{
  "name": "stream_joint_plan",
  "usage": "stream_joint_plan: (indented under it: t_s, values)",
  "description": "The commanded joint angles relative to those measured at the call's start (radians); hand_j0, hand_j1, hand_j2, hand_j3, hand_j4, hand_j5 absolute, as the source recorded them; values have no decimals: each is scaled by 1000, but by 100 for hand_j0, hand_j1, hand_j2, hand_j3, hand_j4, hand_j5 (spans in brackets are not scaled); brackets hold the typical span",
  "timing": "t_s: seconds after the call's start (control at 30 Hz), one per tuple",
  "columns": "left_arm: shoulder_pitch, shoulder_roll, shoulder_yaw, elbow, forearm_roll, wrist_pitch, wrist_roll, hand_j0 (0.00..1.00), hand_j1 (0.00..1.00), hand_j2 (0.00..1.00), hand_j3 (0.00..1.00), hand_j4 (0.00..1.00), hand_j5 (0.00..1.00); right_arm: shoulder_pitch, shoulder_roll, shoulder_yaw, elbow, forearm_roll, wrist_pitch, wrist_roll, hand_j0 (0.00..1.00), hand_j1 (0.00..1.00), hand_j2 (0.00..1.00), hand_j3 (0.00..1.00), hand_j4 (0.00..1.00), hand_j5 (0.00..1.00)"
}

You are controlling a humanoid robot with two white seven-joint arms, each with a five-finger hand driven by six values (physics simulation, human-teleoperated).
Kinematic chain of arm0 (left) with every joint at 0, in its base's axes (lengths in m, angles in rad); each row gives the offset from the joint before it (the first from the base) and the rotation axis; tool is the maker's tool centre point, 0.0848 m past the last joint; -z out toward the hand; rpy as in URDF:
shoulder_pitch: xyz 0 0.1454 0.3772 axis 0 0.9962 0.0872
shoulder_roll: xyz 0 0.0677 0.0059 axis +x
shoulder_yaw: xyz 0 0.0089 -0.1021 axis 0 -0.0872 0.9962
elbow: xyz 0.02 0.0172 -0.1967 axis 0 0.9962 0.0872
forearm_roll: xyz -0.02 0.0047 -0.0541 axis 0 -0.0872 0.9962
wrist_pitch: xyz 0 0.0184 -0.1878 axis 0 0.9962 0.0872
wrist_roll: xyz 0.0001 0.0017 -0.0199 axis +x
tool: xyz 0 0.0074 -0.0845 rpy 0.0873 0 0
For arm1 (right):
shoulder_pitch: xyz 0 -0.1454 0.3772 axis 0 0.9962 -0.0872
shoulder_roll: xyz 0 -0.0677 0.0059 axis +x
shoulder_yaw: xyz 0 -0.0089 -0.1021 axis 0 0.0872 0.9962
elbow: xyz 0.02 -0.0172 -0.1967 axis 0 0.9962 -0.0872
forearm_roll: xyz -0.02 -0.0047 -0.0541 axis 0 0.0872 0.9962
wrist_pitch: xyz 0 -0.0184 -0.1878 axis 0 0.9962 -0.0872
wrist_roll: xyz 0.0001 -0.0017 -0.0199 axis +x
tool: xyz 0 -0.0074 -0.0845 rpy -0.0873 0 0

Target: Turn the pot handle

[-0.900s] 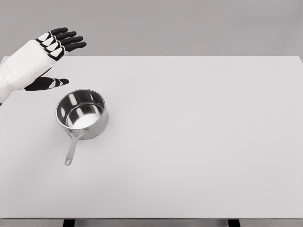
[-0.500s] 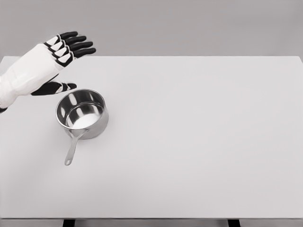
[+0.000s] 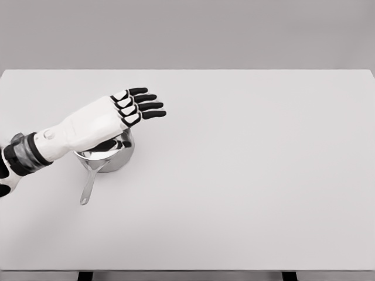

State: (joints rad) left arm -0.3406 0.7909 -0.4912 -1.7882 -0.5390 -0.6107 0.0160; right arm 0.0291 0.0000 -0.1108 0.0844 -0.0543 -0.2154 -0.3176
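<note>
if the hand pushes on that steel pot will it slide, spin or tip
The pot looks like rigid polished metal sitting flat on the smooth table, so it would probably slide rather than tip. Its long thin handle sticks out toward the near edge, so an off-centre push likely spins it. It appears empty, so probably light; the left hand above it could shift it easily.

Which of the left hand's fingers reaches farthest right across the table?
On the left hand, the finger lowest in the picture: its black tip extends farthest right, past the pot; the topmost finger ends shortest.
</note>
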Motion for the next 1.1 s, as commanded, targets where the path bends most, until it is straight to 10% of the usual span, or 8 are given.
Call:
stream_joint_plan:
  t_s: [0.0, 0.4, 1.07]
  values:
    - [0, -7, -55, 0, -10, 0, -1, 100, 100, 100, 100, 100, 100, 0, 0, -1, 0, -1, -1, 0, 100, 100, 100, 100, 100, 100]
    - [66, -51, -64, 16, -197, 0, 18, 100, 100, 100, 100, 100, 100, 0, 0, 0, 0, -1, 1, 0, 100, 100, 100, 100, 100, 100]
    - [140, -68, -35, 50, -239, 0, 27, 100, 100, 100, 100, 100, 100, -2, 0, 0, 0, -1, -1, 0, 100, 100, 100, 100, 100, 100]
